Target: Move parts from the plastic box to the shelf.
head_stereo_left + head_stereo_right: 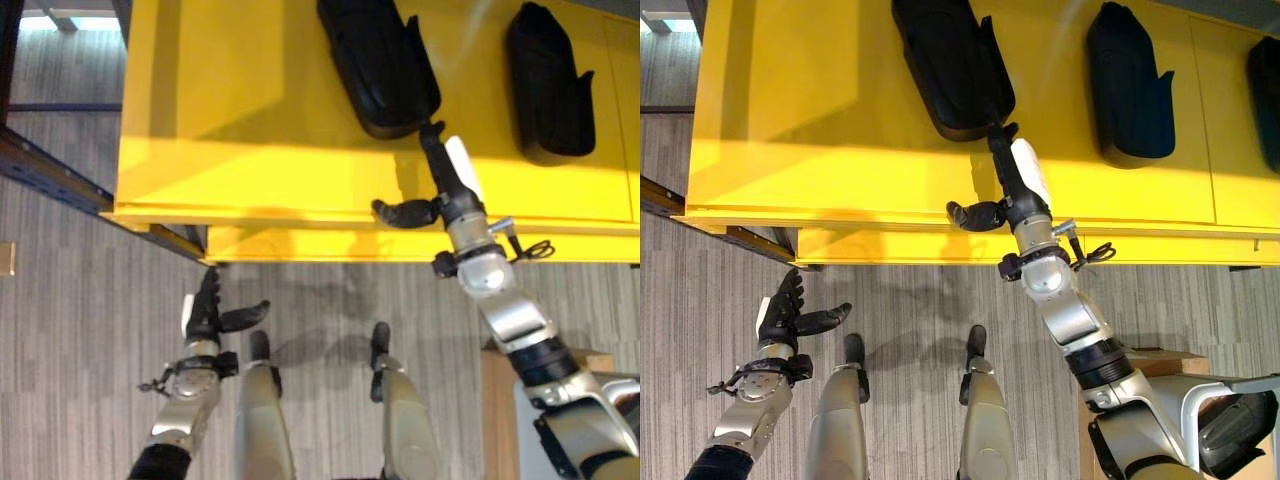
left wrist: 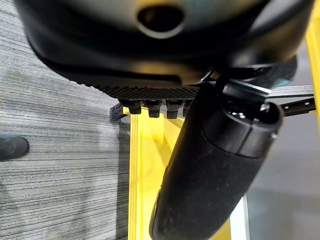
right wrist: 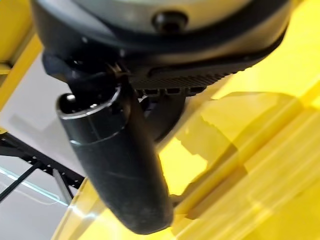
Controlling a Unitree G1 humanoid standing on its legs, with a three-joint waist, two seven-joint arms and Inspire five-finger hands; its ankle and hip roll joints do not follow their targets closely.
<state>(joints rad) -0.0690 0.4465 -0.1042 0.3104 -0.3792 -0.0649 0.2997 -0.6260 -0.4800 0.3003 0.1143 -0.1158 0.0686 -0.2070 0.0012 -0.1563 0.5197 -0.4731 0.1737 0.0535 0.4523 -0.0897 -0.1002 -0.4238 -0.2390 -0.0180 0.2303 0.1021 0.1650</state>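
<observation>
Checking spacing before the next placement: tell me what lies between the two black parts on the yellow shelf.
Bare yellow shelf separates the left part from the right part, seen in the left eye view.

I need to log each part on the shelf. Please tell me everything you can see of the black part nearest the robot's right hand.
The black part is a long, dark, moulded shell, matte and plastic-looking, with a rounded near end and a thinner raised flange along one side. It lies flat on the yellow shelf, angled slightly. The right hand reaches over the shelf's front edge, fingers straight, fingertips at the part's near end; whether they touch it is unclear. Nothing else touches it.
</observation>
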